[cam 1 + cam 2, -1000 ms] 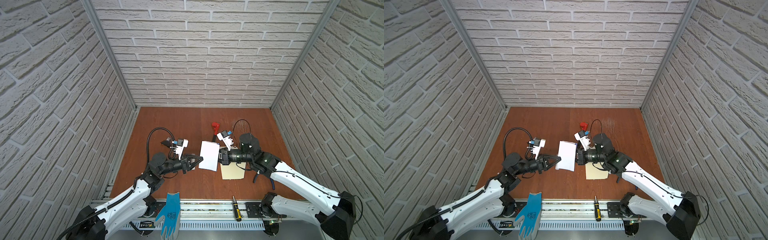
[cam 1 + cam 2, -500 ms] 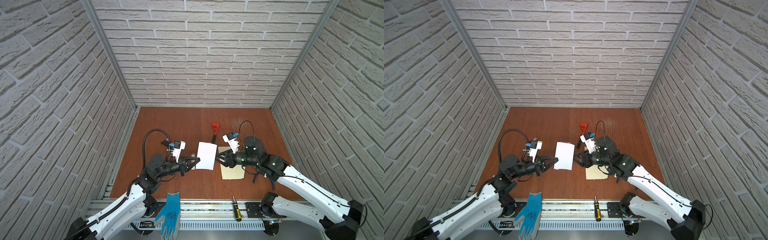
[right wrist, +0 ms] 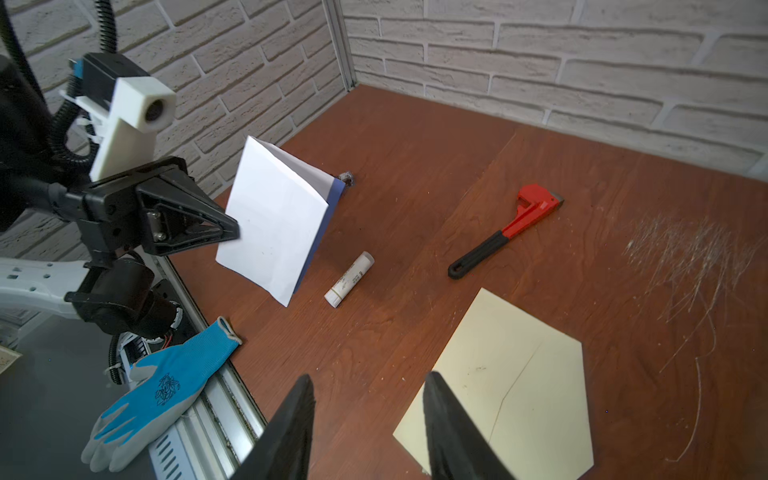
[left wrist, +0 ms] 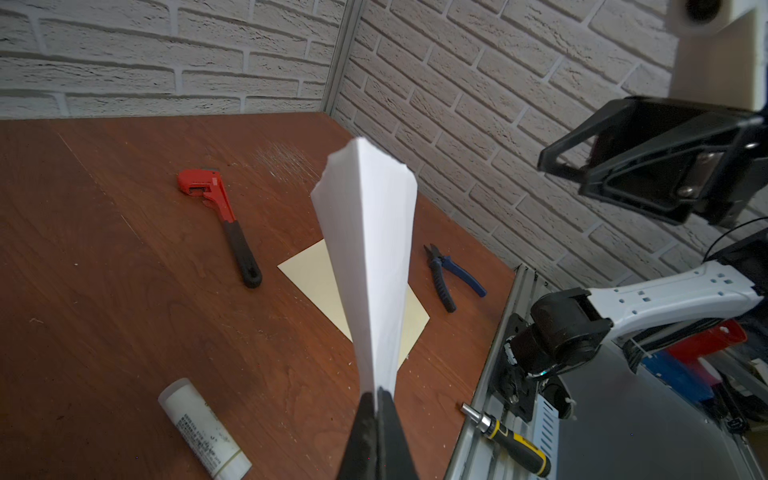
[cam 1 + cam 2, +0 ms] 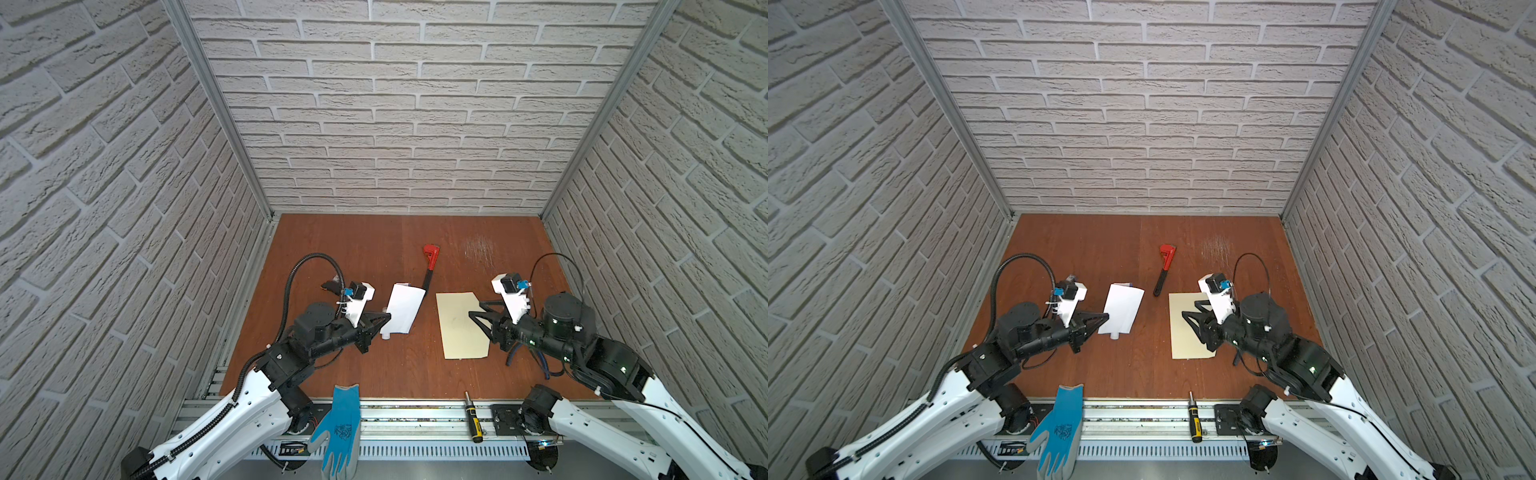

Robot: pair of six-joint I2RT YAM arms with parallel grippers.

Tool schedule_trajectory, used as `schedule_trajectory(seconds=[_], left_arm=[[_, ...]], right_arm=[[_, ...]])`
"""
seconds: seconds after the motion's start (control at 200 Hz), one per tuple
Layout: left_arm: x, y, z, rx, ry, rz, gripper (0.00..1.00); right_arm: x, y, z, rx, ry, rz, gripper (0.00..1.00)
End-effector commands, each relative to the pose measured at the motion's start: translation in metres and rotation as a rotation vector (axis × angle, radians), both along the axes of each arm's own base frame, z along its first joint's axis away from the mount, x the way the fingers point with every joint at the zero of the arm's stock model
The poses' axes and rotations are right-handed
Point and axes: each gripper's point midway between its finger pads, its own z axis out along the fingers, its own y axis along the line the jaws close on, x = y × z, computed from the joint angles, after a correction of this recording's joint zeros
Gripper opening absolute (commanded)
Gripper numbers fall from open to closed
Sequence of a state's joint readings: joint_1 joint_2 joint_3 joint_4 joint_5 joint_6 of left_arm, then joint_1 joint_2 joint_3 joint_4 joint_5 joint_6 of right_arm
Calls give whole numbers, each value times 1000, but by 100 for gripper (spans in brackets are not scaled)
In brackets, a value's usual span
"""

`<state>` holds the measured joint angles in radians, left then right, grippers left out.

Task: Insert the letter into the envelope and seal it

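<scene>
The left gripper (image 5: 386, 319) is clenched on one edge of the letter (image 5: 402, 307), a folded white sheet with a blue border, held clear of the wooden table (image 5: 353, 249). A white cylindrical glue stick (image 3: 349, 279) lies near it. The right gripper (image 3: 370, 378) stands parted and empty over the flat cream envelope (image 5: 461, 328), apparently not touching it. A red wrench (image 5: 430, 264) lies farther back.

Pretty plain setup: whitish brick-pattern walls (image 5: 415, 124) box in a reddish-brown wooden tabletop (image 5: 374, 249) on three sides, with grey metal posts (image 5: 219, 108) rising from its back corners. There's a pale scratched patch (image 5: 480, 249) on the tabletop toward the back wall and a metal rail (image 5: 415, 411) along its front edge.
</scene>
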<state>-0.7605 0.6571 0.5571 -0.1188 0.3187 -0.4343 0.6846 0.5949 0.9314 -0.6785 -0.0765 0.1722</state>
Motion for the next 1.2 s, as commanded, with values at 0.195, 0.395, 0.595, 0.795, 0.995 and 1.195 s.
schedule_trajectory(seconds=[0.195, 0.395, 0.595, 0.795, 0.995, 1.195], left_arm=[[-15, -18, 2, 194, -263, -149, 0], [-22, -23, 2, 212, -339, -195, 0], [-35, -25, -7, 244, -412, -235, 0], [-50, -27, -15, 268, -465, -274, 0], [-59, -27, -18, 285, -504, -303, 0], [-65, -29, -20, 296, -530, -326, 0]], right_arm=[[-28, 17, 22, -60, -186, 258, 42], [-27, 35, 17, -85, -194, 355, 43], [-33, 60, 11, -91, -216, 473, 45], [-41, 83, 9, -112, -256, 581, 49], [-48, 101, -5, -200, -275, 664, 53], [-51, 109, -10, -249, -300, 705, 56]])
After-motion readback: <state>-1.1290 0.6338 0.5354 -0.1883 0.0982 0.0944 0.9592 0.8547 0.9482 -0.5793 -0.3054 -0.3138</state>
